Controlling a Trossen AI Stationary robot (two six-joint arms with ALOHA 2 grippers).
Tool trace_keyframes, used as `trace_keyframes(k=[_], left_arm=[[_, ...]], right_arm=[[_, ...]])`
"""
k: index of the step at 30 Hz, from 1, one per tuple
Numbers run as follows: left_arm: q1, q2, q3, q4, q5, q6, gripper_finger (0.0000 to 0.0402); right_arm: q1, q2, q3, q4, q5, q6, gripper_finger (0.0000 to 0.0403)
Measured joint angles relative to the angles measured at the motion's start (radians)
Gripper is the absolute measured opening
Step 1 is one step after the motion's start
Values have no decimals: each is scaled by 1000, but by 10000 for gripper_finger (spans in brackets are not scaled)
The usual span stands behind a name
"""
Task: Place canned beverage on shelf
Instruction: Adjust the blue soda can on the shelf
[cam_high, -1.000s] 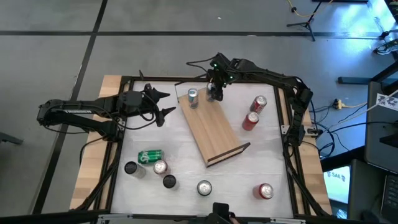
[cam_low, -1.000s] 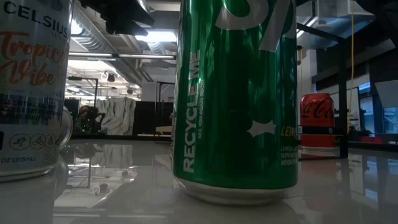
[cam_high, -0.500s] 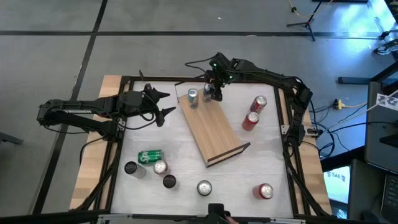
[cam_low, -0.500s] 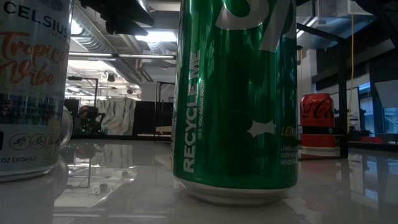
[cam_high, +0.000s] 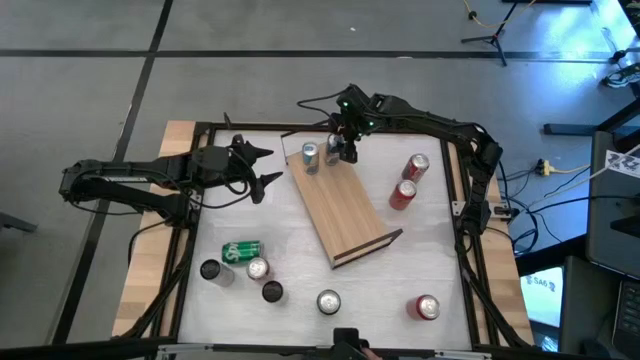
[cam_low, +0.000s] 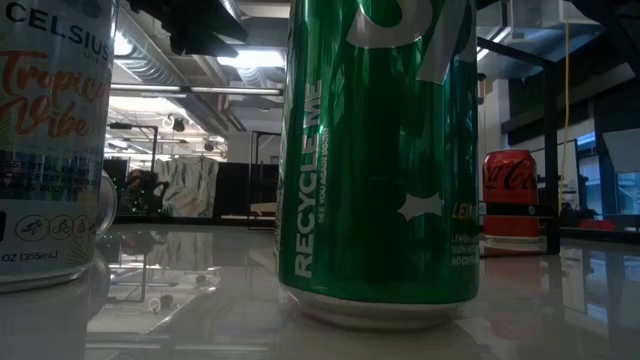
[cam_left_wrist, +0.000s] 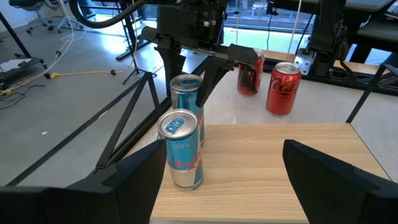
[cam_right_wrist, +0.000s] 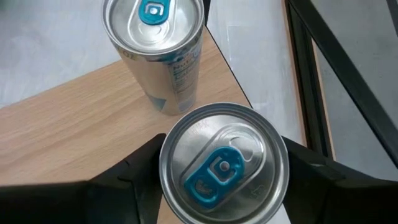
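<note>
Since the loose stock was gathered along the near edge of the desk (cam_high: 300, 270), a green can (cam_high: 241, 250), several silver-topped cans and a red can (cam_high: 426, 307) waited there, well apart from the shelf (cam_high: 335, 205), presumably as drinks not yet handled. The light-wood shelf lay slantwise across the middle of the desk, its dark-rimmed end nearer and its black wire frame at the far end, so that both arms could probably reach it. Left of it, the left end effector (cam_high: 274, 166) hung above the desk with its jaws wide apart and holding nothing, aimed at the shelf's far end, apparently parked clear of the work. At that far end one slim silver can (cam_high: 310, 155) stood upright on the wood, and just beside it stood a second slim can with a blue tab (cam_right_wrist: 222, 165), also upright on the board. The right end effector (cam_high: 342, 150) came down from above and straddled this second can, likely to keep it vertical while setting it down; whether it gripped the can or had loosened could not be told. Farther right, two red Coca-Cola cans (cam_high: 410, 180) sat on the desk beside the frame.
</note>
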Motion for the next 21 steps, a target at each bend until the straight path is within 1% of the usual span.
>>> trace_keyframes(k=[21], left_arm=[[0,0,0,0,0,0,312]], right_arm=[[0,0,0,1,1,9,250]])
